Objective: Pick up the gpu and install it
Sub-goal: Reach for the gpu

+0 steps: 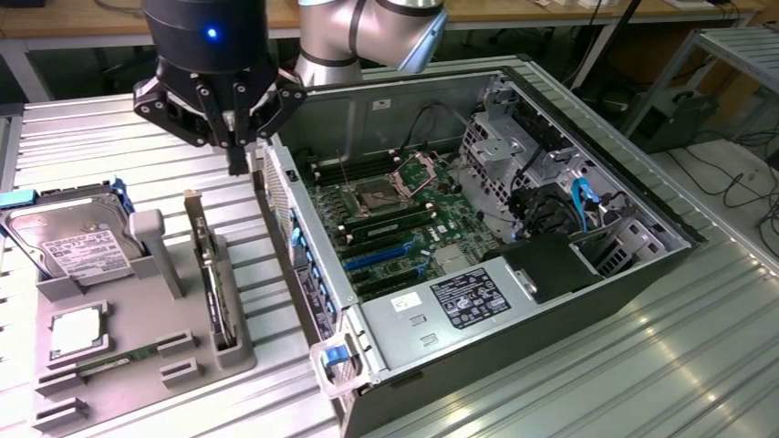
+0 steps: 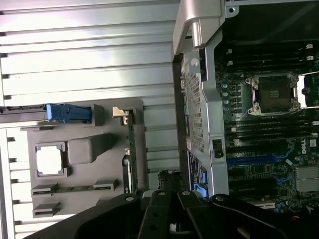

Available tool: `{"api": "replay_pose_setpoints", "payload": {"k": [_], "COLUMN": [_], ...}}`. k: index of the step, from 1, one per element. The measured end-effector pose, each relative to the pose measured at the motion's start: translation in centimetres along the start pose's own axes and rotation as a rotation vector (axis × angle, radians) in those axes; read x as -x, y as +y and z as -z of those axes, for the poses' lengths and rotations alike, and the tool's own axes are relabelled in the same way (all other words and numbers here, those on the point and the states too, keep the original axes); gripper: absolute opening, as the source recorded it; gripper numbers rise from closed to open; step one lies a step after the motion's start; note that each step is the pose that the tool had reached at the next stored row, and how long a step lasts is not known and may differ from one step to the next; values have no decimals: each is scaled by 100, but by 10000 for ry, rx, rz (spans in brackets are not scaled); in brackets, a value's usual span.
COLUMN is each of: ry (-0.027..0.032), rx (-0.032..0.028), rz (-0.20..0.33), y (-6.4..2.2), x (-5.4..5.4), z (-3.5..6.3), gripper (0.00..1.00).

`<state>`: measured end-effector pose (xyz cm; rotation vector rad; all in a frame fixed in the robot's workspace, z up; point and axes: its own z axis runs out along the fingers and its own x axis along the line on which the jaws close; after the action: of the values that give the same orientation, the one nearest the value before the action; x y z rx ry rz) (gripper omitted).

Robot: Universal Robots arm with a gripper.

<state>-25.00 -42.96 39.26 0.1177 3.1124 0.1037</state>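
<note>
The gpu (image 1: pixel 214 285) is standing on its long edge in a slot of the grey holder (image 1: pixel 134 388). It is a thin dark card seen almost edge-on, with its silvery bracket (image 1: pixel 192 208) at the end nearest the fingers. Its long axis is running away from the fingers toward the exterior view's near edge, roughly parallel to the side of the open case (image 1: pixel 365 119).

The gripper (image 1: pixel 237 170) is hanging over the gap between holder and case, its fingers (image 1: pixel 233 144) pressed together and holding nothing. From the fingertips the card is lying lower and off to the exterior view's left, with the bracket end near and the other end well apart.

In the wrist view the gpu (image 2: pixel 130 154) is showing as a narrow line beside the gripper (image 2: pixel 169 180), not beneath it. How high the fingertips are sitting above the card's top edge is hard to judge.

Beyond the gpu from the fingers, a hard drive (image 1: pixel 73 242) is standing in the same holder. On the fingers' other side, the motherboard (image 1: pixel 402 228) is lying bare inside the case.
</note>
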Motion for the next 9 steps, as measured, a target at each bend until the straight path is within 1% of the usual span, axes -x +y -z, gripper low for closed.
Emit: {"api": "replay_pose_setpoints", "payload": {"k": [5, 9], "ry": [0, 0], "rx": [0, 1], "rz": [-1, -1], "y": [-20, -47], "x": [-55, -123], "z": [2, 6], "gripper": [11, 11]}}
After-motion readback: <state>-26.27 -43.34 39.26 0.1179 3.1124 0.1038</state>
